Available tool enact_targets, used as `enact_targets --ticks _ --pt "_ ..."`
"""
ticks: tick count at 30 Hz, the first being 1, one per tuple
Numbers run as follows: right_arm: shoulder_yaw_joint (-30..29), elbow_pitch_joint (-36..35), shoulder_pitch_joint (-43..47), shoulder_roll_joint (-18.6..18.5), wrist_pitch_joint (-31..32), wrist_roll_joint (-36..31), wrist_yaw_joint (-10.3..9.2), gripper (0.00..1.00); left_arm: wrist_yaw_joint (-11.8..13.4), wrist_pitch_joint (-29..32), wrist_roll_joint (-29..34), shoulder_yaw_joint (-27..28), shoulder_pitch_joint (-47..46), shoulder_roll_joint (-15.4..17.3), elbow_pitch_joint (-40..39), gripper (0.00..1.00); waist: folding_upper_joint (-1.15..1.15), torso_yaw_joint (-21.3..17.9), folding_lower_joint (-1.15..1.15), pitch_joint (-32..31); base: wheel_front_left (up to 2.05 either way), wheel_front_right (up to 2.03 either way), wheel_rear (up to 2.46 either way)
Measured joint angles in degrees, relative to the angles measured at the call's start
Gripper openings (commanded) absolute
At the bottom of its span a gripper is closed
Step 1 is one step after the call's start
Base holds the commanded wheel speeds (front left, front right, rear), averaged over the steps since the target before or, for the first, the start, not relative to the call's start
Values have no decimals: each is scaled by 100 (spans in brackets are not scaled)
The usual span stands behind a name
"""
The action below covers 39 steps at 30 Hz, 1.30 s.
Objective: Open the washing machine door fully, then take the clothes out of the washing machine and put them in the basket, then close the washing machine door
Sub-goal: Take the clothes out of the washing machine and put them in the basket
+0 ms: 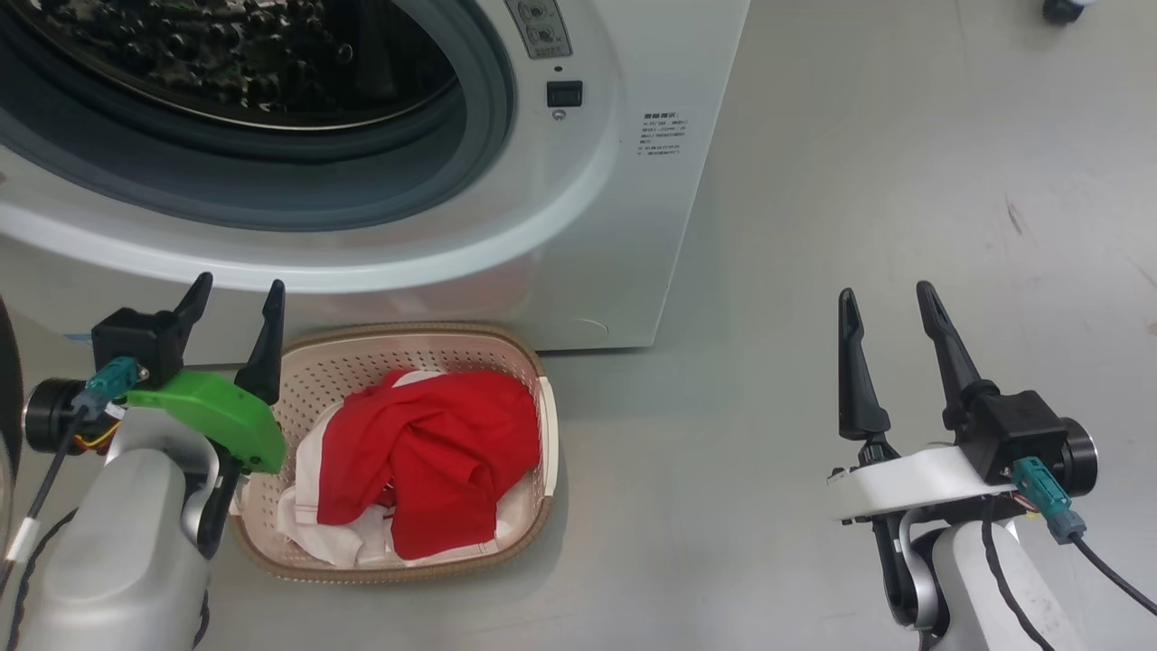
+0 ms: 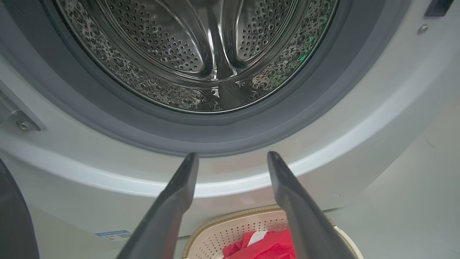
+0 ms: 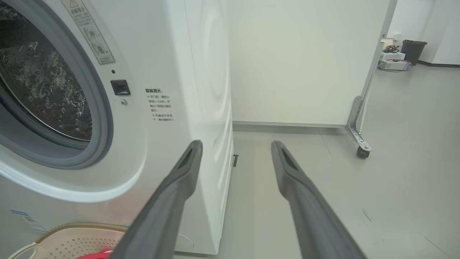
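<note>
Red and white clothes (image 1: pixel 434 452) lie bunched in the basket (image 1: pixel 539 362), just before the washing machine (image 1: pixel 587 235), whose drum (image 2: pixel 187 46) looks empty. The washing machine door (image 2: pixel 14 216), swung open, shows as a dark edge at far left. It is likely rigid, hinged and glossy, so better pushed at its rim than its glass. Both pairs of jaws stand spread, grasping nothing.

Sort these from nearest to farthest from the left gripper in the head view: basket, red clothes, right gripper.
1. basket: rim right beside the left gripper.
2. red clothes: heaped inside the basket.
3. right gripper: far off at the right.
</note>
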Motion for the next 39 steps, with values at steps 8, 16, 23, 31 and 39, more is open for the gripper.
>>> enact_targets --ticks 8,16,23,31,39 --pt "-71 208 483 7 0 135 122 100 2 0 64 241 788 -20 -631 100 0 184 0 -641 0 0 0" --pt "-272 238 842 14 0 244 223 100 167 0 98 501 1481 -153 -1157 100 0 343 0 -1171 0 0 0" --pt "-423 209 1211 -2 0 307 304 100 316 0 183 712 2136 -199 -1603 100 0 457 0 -1605 0 0 0" --pt "-460 132 1382 15 0 334 382 100 425 0 308 875 2691 -337 -2058 100 0 550 0 -1815 0 0 0" --pt "-480 21 1382 18 0 342 467 100 425 0 457 973 2964 -372 -2388 100 0 563 0 -1816 0 0 0"
